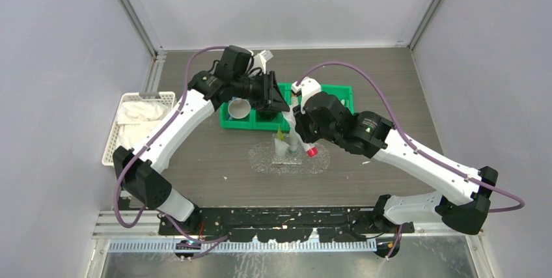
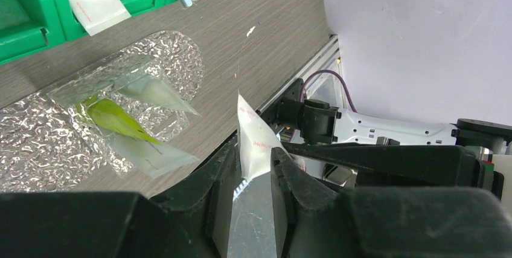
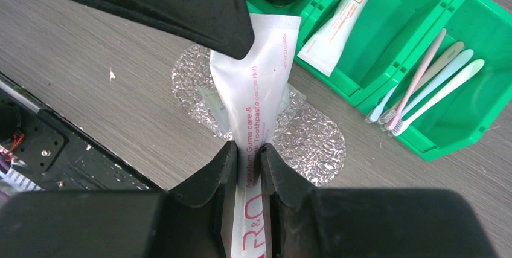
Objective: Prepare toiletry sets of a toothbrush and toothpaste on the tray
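**Passing the toothpaste tube above the tray**

The right gripper [image 3: 247, 149] is pinching the white toothpaste tube [image 3: 253, 89] around the middle of its body. Its jaws are standing nearly together, with only the tube between them. The left gripper [image 2: 253, 152] is part open around the flat crimped end of the same tube, and its pads are still standing apart. So the tube is hanging from the right grip only.

I am judging this as a hand-over or a re-grip before the laying down. To do it well, only one gripper should be letting go, and only when the other grip is surely firm. Pulling in two directions could bend or twist the soft tube. After that, the tube should be going down low and flat before the release, beside the clear-wrapped packet [image 2: 115, 116] and not on top of it.

The tray [image 3: 314, 143] is lying below the tube, just beyond the right fingertips. From the left gripper it is lying to the left of the fingers and beyond them, with the packet on it. The green bin [image 3: 374, 34] is standing farther out, past the tray.
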`<state>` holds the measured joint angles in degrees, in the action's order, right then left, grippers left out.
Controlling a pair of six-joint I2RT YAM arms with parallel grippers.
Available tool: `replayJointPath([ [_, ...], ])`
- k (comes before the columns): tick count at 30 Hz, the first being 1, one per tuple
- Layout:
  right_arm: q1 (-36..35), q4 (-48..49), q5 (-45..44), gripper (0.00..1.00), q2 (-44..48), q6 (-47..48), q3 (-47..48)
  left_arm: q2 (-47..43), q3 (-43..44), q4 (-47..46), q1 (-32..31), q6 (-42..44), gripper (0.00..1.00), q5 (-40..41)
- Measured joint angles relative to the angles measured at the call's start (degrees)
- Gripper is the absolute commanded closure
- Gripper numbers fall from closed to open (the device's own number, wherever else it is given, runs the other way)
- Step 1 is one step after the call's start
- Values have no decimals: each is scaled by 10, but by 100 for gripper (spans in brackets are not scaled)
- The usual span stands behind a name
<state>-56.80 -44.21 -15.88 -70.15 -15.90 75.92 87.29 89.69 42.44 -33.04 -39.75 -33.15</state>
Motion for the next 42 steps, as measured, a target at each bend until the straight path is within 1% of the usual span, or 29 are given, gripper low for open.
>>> replayJointPath([
  [4, 0, 0, -9, 86, -1, 5, 0, 0, -3, 2, 0, 0, 68, -7],
  [7, 0, 0, -10, 86, -5, 7, 0, 0, -11, 3, 0, 0, 68, -13],
  [12, 0, 0, -10, 86, -15, 8, 0, 0, -21, 3, 0, 1, 72, -21],
  [15, 0, 0, -10, 86, -19, 8, 0, 0, -23, 3, 0, 2, 76, -21],
  [17, 0, 0, -10, 87, -19, 9, 0, 1, -24, 3, 0, 2, 78, -21],
  [25, 0, 0, -5, 87, -19, 10, 0, 17, -28, -2, 0, 7, 73, -32],
  [27, 0, 0, -4, 87, -19, 11, 0, 22, -29, -3, 0, 7, 78, -35],
  [29, 0, 0, -3, 87, -19, 12, 0, 25, -30, -8, 0, 8, 93, -39],
  [30, 0, 0, -2, 87, -19, 12, 0, 25, -30, -9, 0, 7, 98, -40],
  [37, 0, -1, -1, 88, -24, 13, 0, 25, -31, -24, 0, 1, 99, -42],
  [38, 0, -1, -1, 87, -24, 13, 0, 25, -31, -24, 0, 1, 99, -42],
  [39, 0, -1, -1, 84, -24, 13, 0, 25, -31, -24, 0, 1, 99, -42],
  [40, 0, -1, -1, 79, -24, 13, 0, 25, -31, -24, -1, 1, 99, -41],
  [42, 0, -3, -1, 65, -24, 12, 0, 25, -31, -24, -3, 1, 99, -39],
])
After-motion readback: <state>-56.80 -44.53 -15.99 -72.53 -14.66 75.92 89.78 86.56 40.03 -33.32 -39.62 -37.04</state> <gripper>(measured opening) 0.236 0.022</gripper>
